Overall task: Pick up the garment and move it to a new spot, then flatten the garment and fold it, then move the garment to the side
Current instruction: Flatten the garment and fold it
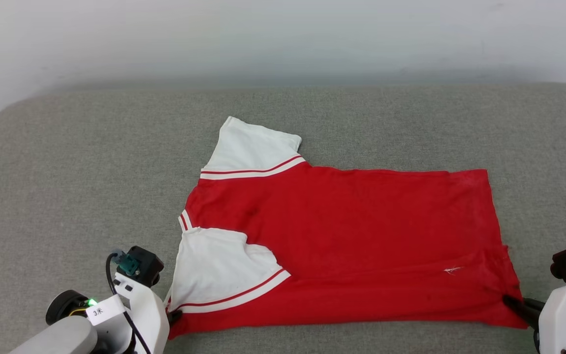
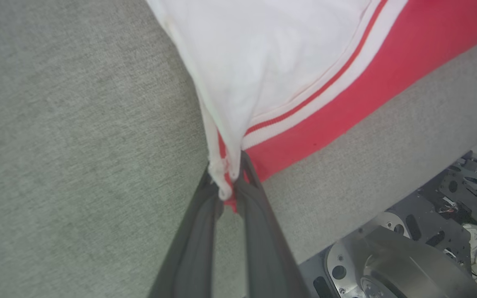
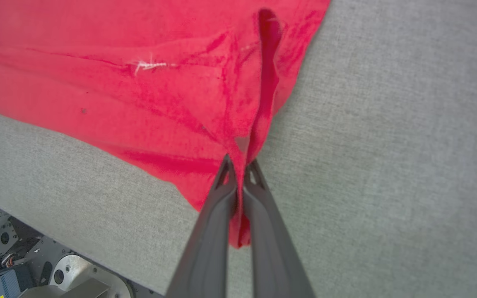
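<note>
The garment, a red T-shirt with white sleeves and stripe trim, lies spread sideways on the grey table, collar end at the left, hem at the right. Its near edge is doubled over, with one white sleeve lying on the red body. My left gripper pinches the near left corner; in the left wrist view, white and red cloth is bunched between its shut fingers. My right gripper is shut on the near right hem corner, where red fabric is drawn into a ridge at the gripper's tips.
Grey padded table surface surrounds the shirt on all sides, with open room at the left and far side. A pale wall stands behind the table. The table's near edge and my own base lie to the near side of both grippers.
</note>
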You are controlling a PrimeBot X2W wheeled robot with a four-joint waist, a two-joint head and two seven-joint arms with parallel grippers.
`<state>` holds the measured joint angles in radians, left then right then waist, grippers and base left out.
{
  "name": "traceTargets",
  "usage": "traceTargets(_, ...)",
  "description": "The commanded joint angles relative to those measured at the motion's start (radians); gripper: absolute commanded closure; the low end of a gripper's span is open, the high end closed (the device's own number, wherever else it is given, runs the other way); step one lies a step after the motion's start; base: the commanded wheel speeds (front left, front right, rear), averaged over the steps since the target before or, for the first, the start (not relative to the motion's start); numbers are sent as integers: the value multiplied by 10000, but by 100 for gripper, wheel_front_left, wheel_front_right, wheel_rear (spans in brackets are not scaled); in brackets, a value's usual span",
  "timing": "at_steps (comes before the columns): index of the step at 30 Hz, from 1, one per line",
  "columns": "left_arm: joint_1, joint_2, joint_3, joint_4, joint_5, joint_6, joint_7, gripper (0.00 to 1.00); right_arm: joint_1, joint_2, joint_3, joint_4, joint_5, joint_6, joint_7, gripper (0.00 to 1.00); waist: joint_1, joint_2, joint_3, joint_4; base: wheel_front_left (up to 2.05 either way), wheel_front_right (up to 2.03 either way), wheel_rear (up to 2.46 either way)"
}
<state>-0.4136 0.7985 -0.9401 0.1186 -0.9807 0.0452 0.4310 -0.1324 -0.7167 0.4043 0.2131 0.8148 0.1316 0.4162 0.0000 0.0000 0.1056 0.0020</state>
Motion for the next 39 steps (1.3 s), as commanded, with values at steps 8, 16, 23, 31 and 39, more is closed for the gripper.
traceTargets(8,-52,-232,-10,729,22,51,-119,100,-314,733,-18,929,-489,-18,-160,100,0,0,486,1,0,0,0)
traceTargets(16,-179,-141,282,644,96,98,-709,0,-64,935,-592,912,-998,-14,-1874,0,0,0,-37,71,0,0,0)
traceTargets(23,-977,280,859,-67,626,413,-1291,0,200,1609,-2199,-97,-2386,-14,-3542,0,0,0,-207,-116,0,0,0)
traceTargets(31,-3095,114,1477,104,1197,252,-1350,0,359,3550,-3983,-2230,-4640,-14,-4472,0,0,0,772,-798,0,0,0)
traceTargets(39,-5366,-285,1822,1157,1050,-331,-338,0,540,4509,-4092,-3723,-5531,-14,-4278,0,0,0,2103,-1401,0,0,0)
